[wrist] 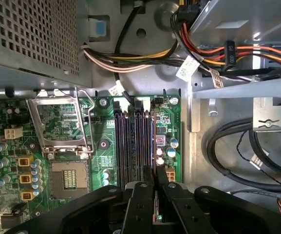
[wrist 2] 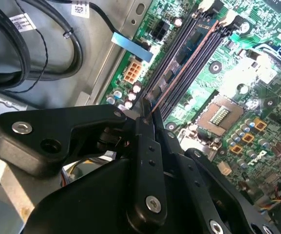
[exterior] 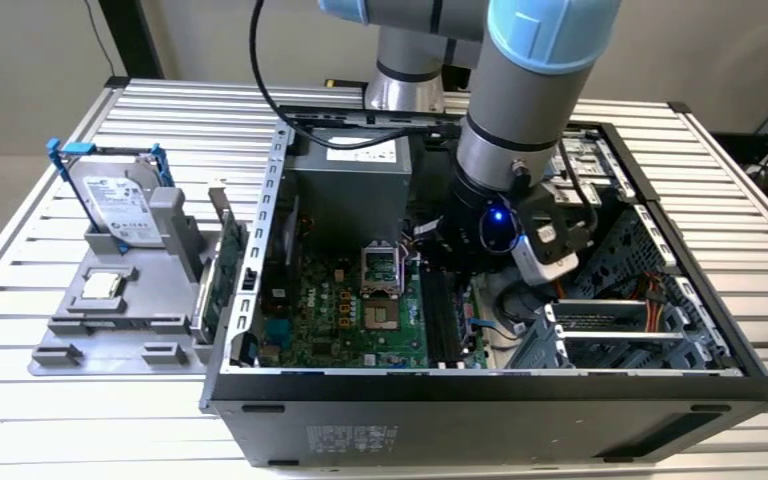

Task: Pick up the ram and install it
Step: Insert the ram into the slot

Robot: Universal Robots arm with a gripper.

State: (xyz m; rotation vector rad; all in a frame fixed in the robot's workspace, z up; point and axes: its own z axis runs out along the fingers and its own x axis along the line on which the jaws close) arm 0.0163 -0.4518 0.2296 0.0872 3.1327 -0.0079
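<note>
Green motherboard, black pincer

No print could be read except the Dell logo on the motherboard. White labels sat on the hard drive and the power supply, their lettering too small to make out. Barcoded tags hung on the cables in the second wrist view, just as unreadable.

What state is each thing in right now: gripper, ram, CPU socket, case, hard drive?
gripper: shut on the ram, down inside the case.
ram: held on edge, lying along the black memory slots; whether it is seated cannot be told.
CPU socket: open, retention frame lifted, no chip in it.
computer case: side panel off, interior exposed.
hard drive: upright in the grey holder, outside the case.
</note>
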